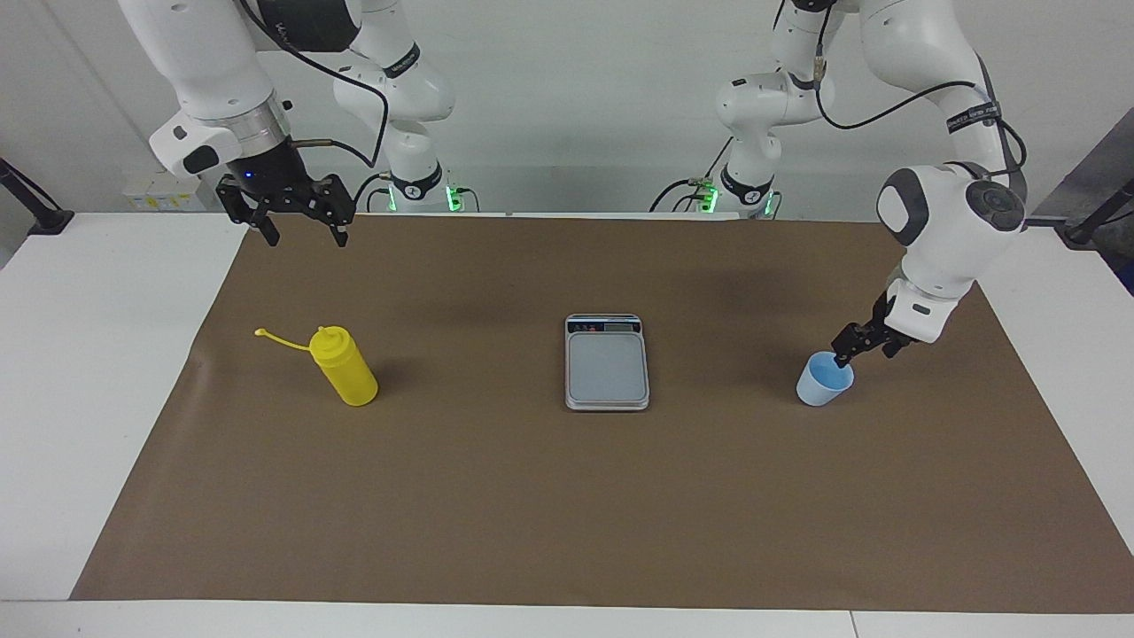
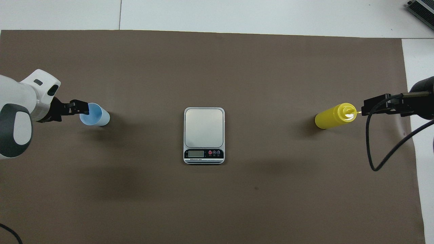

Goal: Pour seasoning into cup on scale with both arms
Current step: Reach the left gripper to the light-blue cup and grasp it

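The yellow seasoning bottle (image 1: 347,368) (image 2: 330,117) stands on the brown mat toward the right arm's end, its cap strap sticking out sideways. The silver scale (image 1: 607,368) (image 2: 203,127) lies at the mat's middle with nothing on its plate and its display edge nearer to the robots. The light-blue cup (image 1: 819,385) (image 2: 100,117) stands upright on the mat toward the left arm's end. My left gripper (image 1: 843,357) (image 2: 83,108) is low at the cup's rim. My right gripper (image 1: 306,239) (image 2: 368,106) is open and empty, held high over the strap beside the bottle.
The brown mat (image 1: 567,496) covers most of the white table (image 1: 97,354). A dark device (image 2: 422,8) sits at the table corner farthest from the robots, toward the right arm's end.
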Motion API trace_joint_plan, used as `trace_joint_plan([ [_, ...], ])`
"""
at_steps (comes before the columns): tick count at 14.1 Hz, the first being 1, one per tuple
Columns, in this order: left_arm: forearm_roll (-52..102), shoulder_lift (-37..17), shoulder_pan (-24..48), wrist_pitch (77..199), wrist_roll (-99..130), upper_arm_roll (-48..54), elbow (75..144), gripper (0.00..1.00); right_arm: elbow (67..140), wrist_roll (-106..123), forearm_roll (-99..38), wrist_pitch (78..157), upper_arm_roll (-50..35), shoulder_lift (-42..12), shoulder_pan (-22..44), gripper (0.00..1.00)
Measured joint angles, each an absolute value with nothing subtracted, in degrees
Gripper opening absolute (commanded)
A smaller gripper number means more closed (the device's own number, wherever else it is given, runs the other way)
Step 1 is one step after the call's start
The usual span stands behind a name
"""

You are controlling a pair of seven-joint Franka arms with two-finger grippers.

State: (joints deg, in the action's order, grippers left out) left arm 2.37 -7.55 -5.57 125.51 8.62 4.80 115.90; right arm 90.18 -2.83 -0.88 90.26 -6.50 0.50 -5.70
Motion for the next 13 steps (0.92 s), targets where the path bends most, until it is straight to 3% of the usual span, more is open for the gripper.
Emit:
trace_joint_plan([
  [6, 3.0, -10.1, -5.3, 129.3, 10.3, 4.9, 117.4, 1.0, 90.2, -2.8, -0.9, 90.3, -6.5, 0.5, -5.7, 1.0],
  [7, 3.0, -10.2, -5.0, 129.9, 11.3, 5.0, 117.9, 0.91, 90.2, -2.8, -0.9, 90.3, -6.5, 0.5, -5.7, 1.0],
  [10, 3.0, -10.2, -4.5, 130.8, 12.3, 5.1, 118.6, 0.37, 90.2, -2.8, -0.9, 90.3, -6.5, 0.5, -5.7, 1.0],
  [11, 3.0, -10.2, -4.5, 130.8, 12.3, 5.1, 118.6, 0.1, 90.2, -2.8, -0.9, 90.3, -6.5, 0.5, -5.7, 1.0],
  [12, 3.0, -10.2, -4.5, 130.8, 12.3, 5.1, 118.6, 0.0, 90.2, -2.8, -0.9, 90.3, -6.5, 0.5, -5.7, 1.0],
  [13, 3.0, -10.2, -4.5, 130.8, 12.2, 5.0, 118.6, 0.0, 90.2, -2.8, -0.9, 90.3, -6.5, 0.5, -5.7, 1.0],
])
